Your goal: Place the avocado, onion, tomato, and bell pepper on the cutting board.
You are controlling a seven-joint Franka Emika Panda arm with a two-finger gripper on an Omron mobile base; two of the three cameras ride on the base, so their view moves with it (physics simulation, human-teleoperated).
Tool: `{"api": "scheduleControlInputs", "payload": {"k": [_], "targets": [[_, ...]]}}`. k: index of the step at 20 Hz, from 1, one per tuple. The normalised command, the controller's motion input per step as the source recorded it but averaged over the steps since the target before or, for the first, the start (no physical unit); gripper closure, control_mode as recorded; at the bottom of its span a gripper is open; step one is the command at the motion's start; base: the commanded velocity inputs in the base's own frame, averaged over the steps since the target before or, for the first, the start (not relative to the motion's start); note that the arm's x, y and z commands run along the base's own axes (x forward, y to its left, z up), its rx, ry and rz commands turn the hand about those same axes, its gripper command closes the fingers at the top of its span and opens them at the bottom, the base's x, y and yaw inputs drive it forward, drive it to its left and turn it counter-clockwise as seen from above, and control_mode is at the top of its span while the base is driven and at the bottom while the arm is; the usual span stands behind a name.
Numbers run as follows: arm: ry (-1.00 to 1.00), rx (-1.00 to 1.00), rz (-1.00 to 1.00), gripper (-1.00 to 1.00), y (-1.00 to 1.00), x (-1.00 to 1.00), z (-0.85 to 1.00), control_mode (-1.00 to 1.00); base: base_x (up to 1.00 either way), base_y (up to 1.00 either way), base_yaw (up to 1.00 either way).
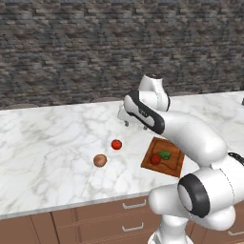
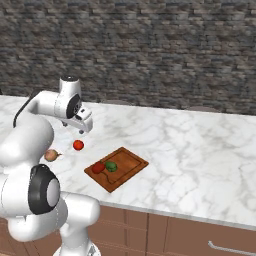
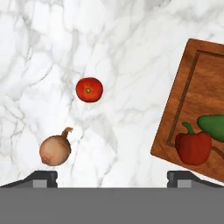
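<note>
Hand view: the tool point(image 3: 112, 179), fingers spread and empty, hovered above the counter point(image 3: 131, 65). Below it lay onion point(image 3: 55, 150) and tomato point(image 3: 89, 89); bell pepper point(image 3: 193, 146) and avocado point(image 3: 213, 127) sat on the cutting board point(image 3: 197, 78) to one side.

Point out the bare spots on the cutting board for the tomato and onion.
The cutting board is bare along its half away from the bell pepper and avocado, which crowd one end together.
</note>
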Motion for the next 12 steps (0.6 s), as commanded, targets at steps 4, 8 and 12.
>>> {"api": "scheduleControlInputs", "payload": {"k": [4, 8, 12], "targets": [[0.04, 0.0, 0.05, -1.0, 0.08, 0.35, 0.0, -1.0, 0.0, 0.0, 0.0], [0.0, -0.01, 0.05, -1.0, 0.11, 0.23, -0.01, -1.0, 0.0, 0.0, 0.0], [0.0, -0.06, 0.05, -1.0, 0.2, 0.2, -0.17, -1.0, 0.0, 0.0, 0.0]]}}
